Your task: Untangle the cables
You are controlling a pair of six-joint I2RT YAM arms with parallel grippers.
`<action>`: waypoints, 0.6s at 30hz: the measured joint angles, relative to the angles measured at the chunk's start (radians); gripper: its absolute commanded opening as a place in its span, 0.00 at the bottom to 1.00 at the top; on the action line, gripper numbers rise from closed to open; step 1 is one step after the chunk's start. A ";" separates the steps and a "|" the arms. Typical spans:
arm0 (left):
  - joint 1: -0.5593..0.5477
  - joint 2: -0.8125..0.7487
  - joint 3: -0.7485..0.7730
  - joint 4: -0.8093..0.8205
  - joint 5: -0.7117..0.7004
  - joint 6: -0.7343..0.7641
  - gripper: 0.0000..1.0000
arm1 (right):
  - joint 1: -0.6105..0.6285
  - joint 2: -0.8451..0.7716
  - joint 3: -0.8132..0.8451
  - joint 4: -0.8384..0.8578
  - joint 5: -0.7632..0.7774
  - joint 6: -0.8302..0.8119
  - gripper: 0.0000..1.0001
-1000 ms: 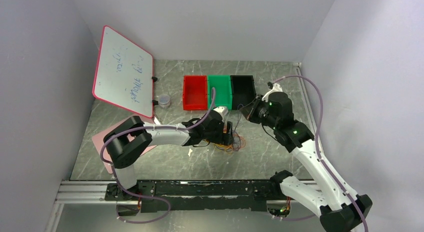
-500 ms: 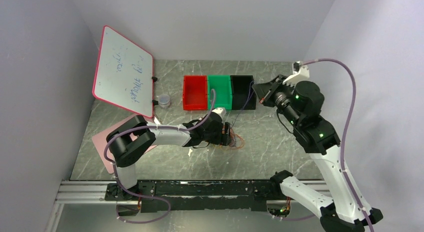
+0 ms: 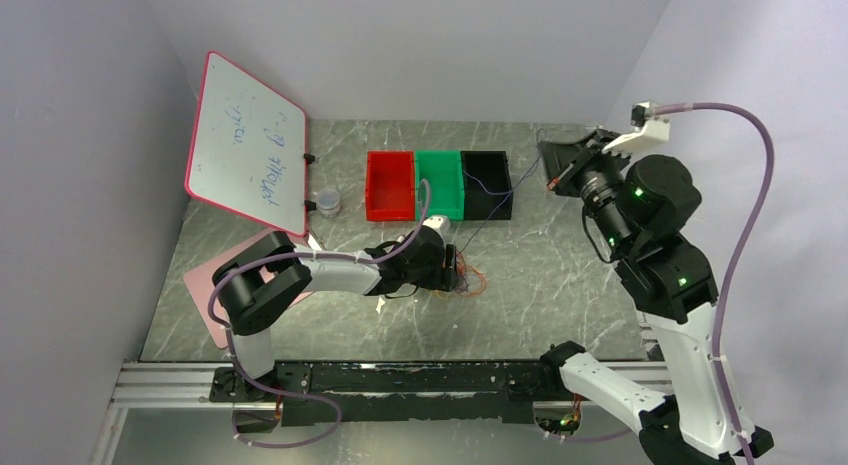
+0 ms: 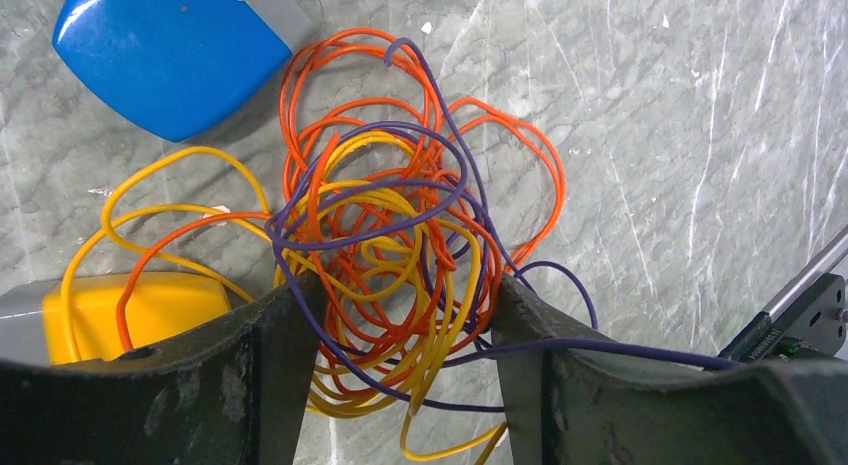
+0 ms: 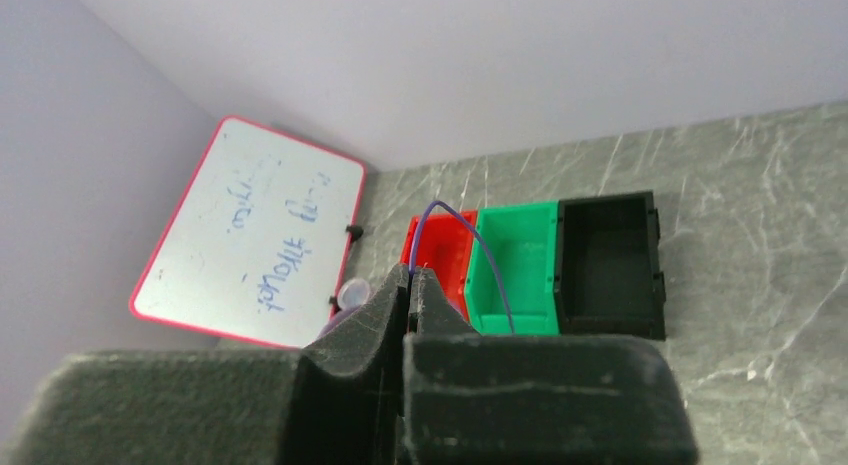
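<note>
Left jaws stand apart astride the tangled thin yellow, orange and purple cables. Right jaws, high toward two o'clock, clamp one purple strand.

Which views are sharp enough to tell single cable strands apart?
Left wrist: cables crisp, strands separable, slight glare on the blue object. Right wrist: right gripper blurred up close, green bin beyond it sharp. Top external: evenly lit, but the cables are a tiny smear.

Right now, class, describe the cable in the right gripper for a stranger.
Find the black bin. Near it, one strand runs from the tangle up to the right gripper. It alone is purple; the rest are orange or yellow.
</note>
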 measured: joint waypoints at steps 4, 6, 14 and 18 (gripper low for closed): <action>0.000 0.000 -0.001 0.002 -0.005 0.000 0.66 | 0.000 0.004 0.066 -0.006 0.039 -0.045 0.00; 0.000 0.000 -0.002 0.002 -0.008 0.000 0.65 | 0.000 0.004 0.095 -0.012 0.059 -0.068 0.00; 0.000 -0.004 -0.010 0.007 -0.015 0.000 0.64 | 0.000 -0.002 0.205 0.004 0.154 -0.166 0.00; 0.000 -0.007 -0.016 0.010 -0.019 0.000 0.64 | 0.000 -0.005 0.246 0.023 0.195 -0.210 0.00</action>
